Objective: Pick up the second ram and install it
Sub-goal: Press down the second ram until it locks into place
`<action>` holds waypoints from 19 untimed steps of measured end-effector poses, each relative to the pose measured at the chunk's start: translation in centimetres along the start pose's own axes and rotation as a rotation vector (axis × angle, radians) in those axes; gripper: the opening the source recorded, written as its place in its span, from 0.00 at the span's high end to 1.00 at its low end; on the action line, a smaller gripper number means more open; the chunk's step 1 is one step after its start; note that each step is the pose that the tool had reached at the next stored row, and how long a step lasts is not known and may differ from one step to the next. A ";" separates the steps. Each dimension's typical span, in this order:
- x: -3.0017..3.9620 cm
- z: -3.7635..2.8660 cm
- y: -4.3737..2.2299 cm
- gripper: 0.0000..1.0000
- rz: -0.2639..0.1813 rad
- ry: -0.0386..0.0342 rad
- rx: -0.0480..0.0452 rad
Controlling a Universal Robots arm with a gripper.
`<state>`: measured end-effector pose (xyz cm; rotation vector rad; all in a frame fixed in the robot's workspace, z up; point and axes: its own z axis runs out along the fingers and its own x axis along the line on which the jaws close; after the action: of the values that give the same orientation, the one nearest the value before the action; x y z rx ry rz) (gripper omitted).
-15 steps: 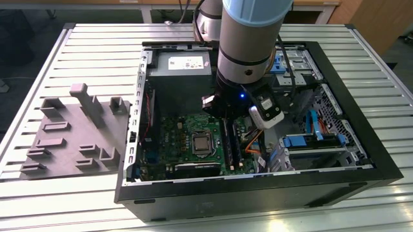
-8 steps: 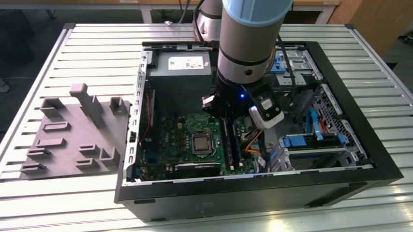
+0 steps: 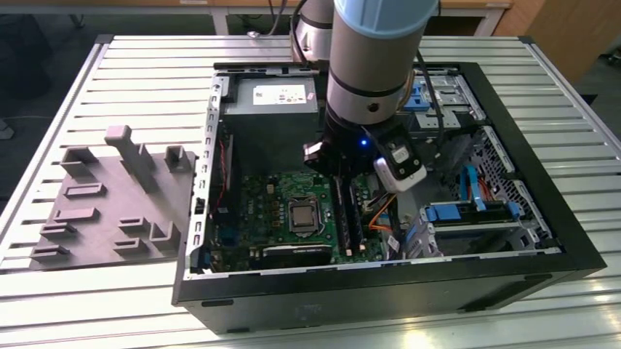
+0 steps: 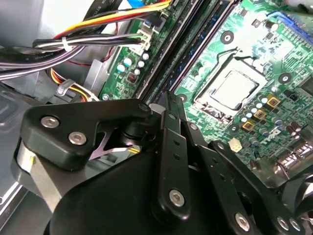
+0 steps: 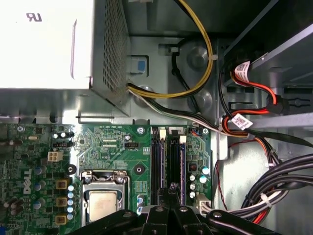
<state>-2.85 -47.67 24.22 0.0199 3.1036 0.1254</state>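
My gripper (image 3: 342, 183) is low inside the open computer case, over the memory slots of the green motherboard (image 3: 281, 193). The second ram (image 5: 172, 161) is a thin dark board standing on edge in one long black slot, beside the processor socket (image 5: 103, 200). It runs away from my fingertips in both wrist views (image 4: 195, 49). My fingers (image 5: 168, 205) are shut on its top edge, partway along the slot. The part of the board under the gripper is hidden. A neighbouring slot (image 5: 157, 161) lies parallel, on the socket side.
The silver power supply (image 5: 49, 44) sits beyond the slots, with yellow and black cables (image 5: 195, 83) looping off it. Red and black wire bundles (image 5: 254, 122) and the drive cage (image 3: 466, 218) are close beside the slots. A grey parts fixture (image 3: 116, 203) stands outside the case, toward the exterior view's left.
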 end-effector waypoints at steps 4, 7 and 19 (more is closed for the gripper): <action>0.00 0.08 0.51 0.89 0.000 -0.0004 -0.0001; 0.01 0.13 0.95 0.89 0.000 -0.0005 -0.0001; 0.02 0.30 2.16 0.89 0.000 -0.0009 -0.0001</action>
<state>-2.84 -45.49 24.10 0.0195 3.1027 0.1255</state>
